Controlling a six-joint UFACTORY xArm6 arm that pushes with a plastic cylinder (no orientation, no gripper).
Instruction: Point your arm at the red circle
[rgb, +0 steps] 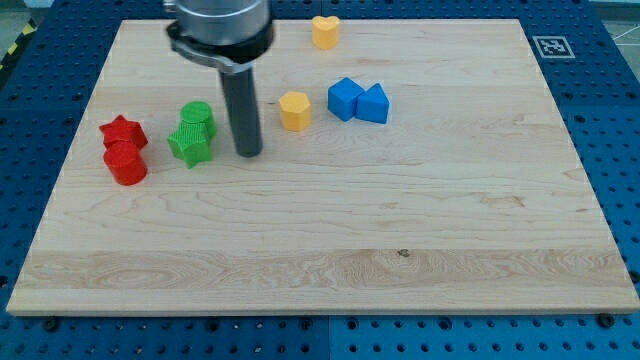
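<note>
Pale wooden table (330, 250) on blue pegboard (620, 150), my tip (249, 153) beside green blocks (191, 133), red circle (126, 165) farther left, no fingers on the rod.

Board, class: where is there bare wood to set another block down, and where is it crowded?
Bare wood runs across the board below all the blocks, and on the view's right past the blue blocks. It is crowded at upper left: red circle, red star, green blocks, my tip, yellow block.
</note>
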